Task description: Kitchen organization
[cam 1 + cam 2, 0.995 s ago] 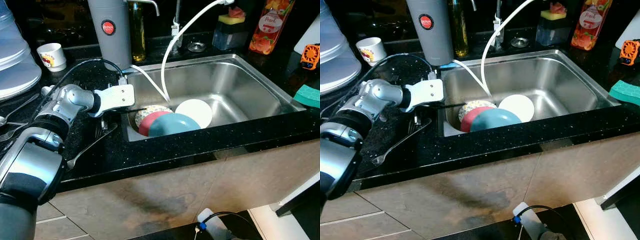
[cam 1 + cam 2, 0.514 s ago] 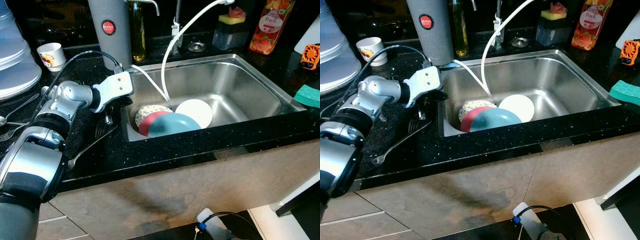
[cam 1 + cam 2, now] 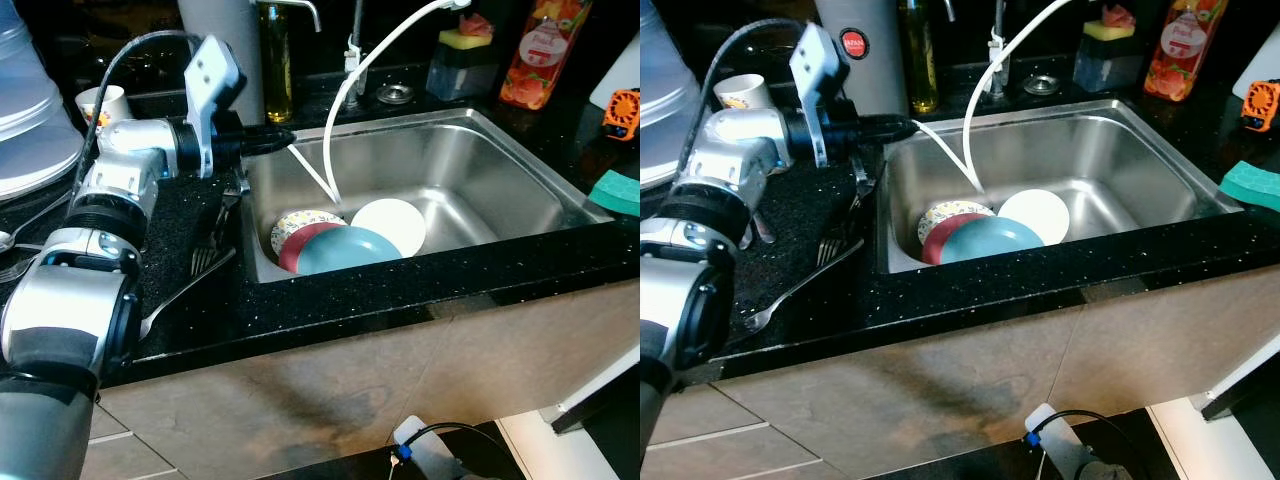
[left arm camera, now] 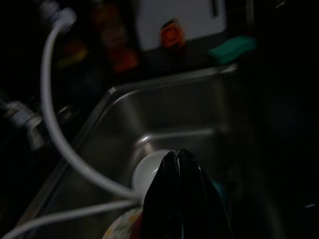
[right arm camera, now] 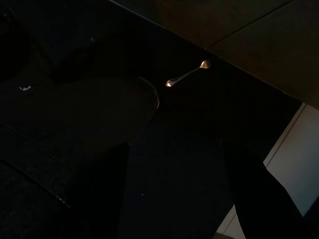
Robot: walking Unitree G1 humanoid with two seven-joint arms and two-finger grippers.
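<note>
Left gripper [image 3: 280,133]: fingers pressed together, empty, level over the sink [image 3: 500,190] rim at ten o'clock, moving up and away from the cutlery beside the sink.

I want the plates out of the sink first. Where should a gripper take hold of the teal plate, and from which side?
Grip the teal plate at its raised upper rim, coming from above. It leans tilted against the red plate at the near wall of the sink, so that edge looks free while its lower edge is hidden behind the sink's front lip. The left gripper is rising over the sink's left corner, fingers together.
</note>
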